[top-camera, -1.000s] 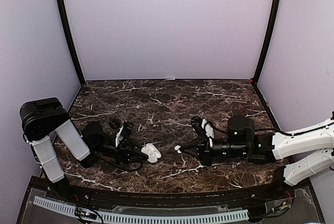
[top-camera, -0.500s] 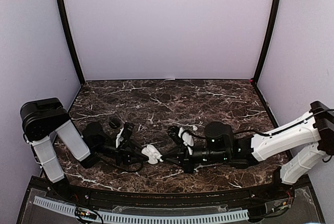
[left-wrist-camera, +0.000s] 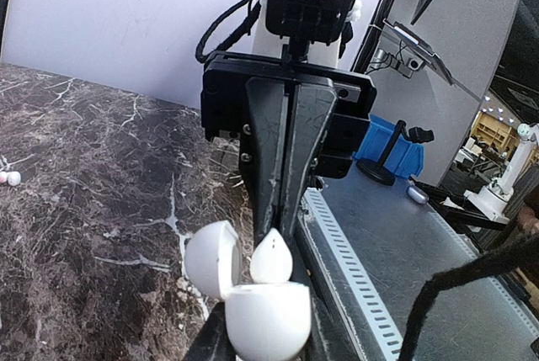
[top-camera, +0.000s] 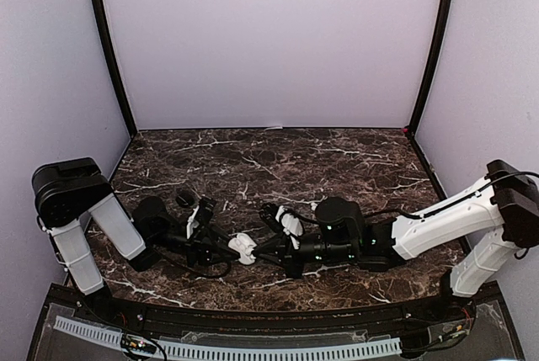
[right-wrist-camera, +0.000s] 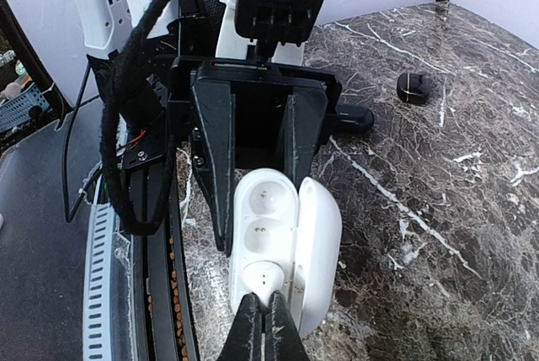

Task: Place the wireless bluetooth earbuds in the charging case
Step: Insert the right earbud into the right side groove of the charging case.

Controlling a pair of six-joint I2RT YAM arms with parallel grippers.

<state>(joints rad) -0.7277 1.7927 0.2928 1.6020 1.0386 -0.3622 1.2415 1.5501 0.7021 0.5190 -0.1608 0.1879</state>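
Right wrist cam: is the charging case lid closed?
No, the white charging case sits open, with its lid swung aside and its inner wells exposed.

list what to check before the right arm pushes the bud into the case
1. Charging case lid open, wells exposed: ok.
2. Left gripper shut on the charging case: ok.
3. Right gripper shut on the white earbud: ok.
4. Earbud tip meets the open case at its end nearest the right gripper: ok.
5. Earbud fully seated in a well: cannot tell, its lower part is hidden.
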